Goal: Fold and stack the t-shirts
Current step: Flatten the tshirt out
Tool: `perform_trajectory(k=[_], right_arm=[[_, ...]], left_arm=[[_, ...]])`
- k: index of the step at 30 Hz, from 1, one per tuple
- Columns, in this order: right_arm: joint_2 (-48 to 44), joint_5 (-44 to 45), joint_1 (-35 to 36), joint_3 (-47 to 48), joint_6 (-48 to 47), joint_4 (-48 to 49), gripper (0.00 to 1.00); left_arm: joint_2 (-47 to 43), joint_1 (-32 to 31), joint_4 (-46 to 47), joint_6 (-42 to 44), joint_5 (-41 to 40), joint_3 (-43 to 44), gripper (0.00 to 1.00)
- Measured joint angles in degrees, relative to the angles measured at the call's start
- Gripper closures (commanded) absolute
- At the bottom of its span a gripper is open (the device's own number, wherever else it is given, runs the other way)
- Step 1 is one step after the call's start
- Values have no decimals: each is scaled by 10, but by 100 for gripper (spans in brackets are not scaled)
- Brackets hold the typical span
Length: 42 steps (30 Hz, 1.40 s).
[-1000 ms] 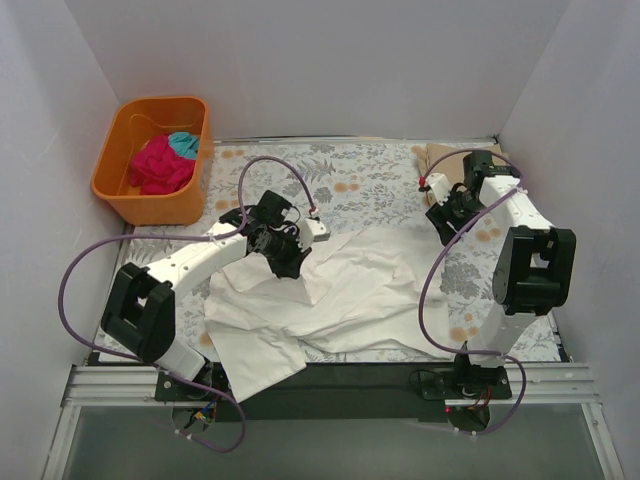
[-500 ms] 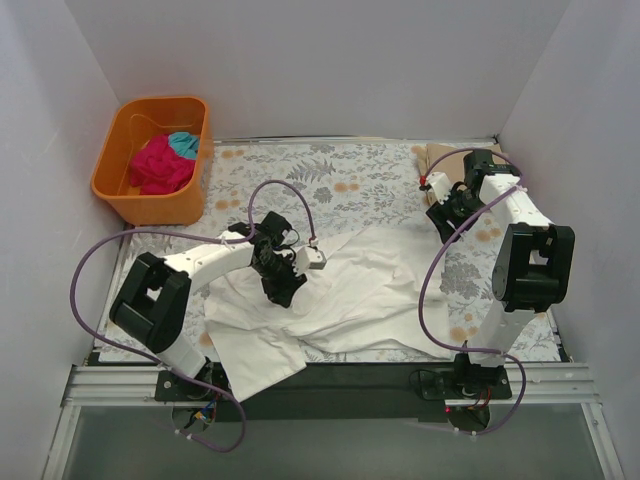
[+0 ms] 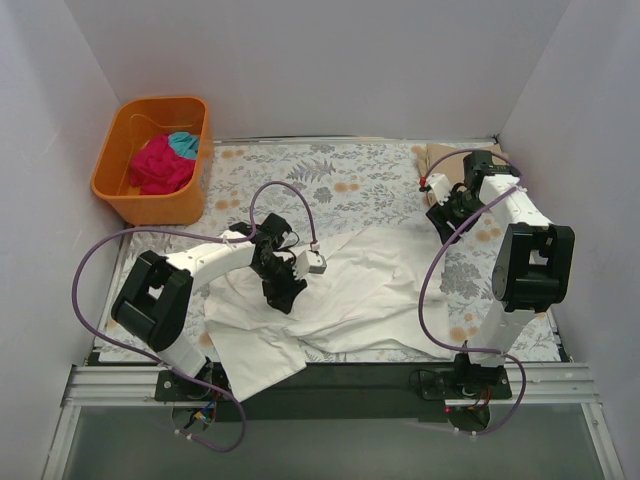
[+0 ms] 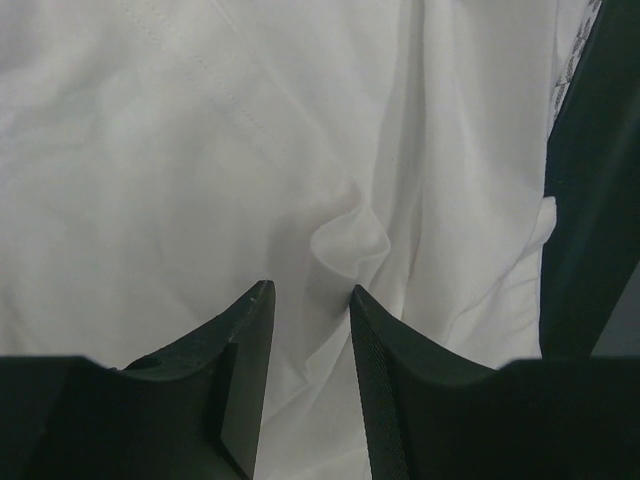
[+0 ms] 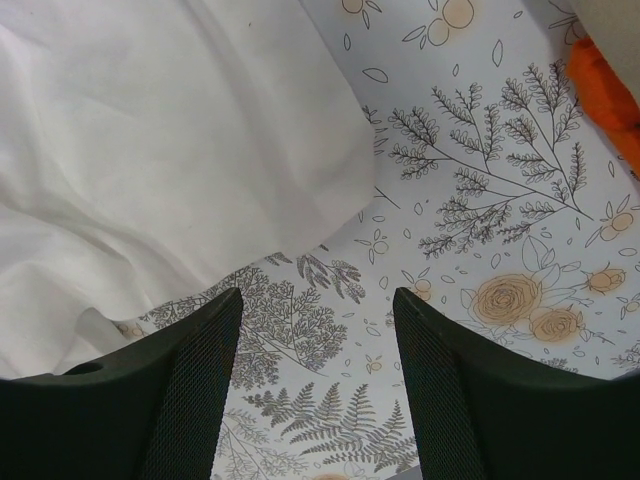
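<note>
Two arms worked over a floral table covering [image 3: 350, 180]. A large white t-shirt [image 3: 360, 290] lay crumpled across the near middle of it, its near left part hanging over the table's near edge. The left gripper [image 3: 283, 296] pointed down onto the left part of this shirt. In the left wrist view the left gripper [image 4: 308, 295] had its two fingers only a narrow gap apart. The white t-shirt [image 4: 200, 180] showed through that gap, and a small pucker of cloth sat just beyond the tips, not pinched between them as far as could be seen.

The right gripper [image 3: 441, 222] hung at the far right, just beyond the shirt's right edge. In the right wrist view the right gripper [image 5: 318, 296] stood partly open above the covering [image 5: 480, 200], holding nothing, with the white t-shirt [image 5: 150, 130] to its left.

An orange tub [image 3: 150, 205] sat at the far left corner. It held a magenta t-shirt [image 3: 160, 165] and a teal t-shirt [image 3: 183, 143], bunched together. A tan t-shirt [image 3: 438, 157] lay at the far right, partly hidden by the right arm.
</note>
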Motion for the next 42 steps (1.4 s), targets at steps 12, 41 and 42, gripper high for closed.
perform_trajectory(k=[12, 41, 42], right_arm=[[0, 4, -2, 0, -4, -1, 35], [162, -52, -18, 101, 54, 2, 50], [164, -52, -17, 101, 55, 1, 53]], left_arm=[[0, -2, -26, 23, 26, 0, 85], [16, 3, 33, -32, -3, -1, 100], [17, 5, 34, -36, -3, 0, 100]])
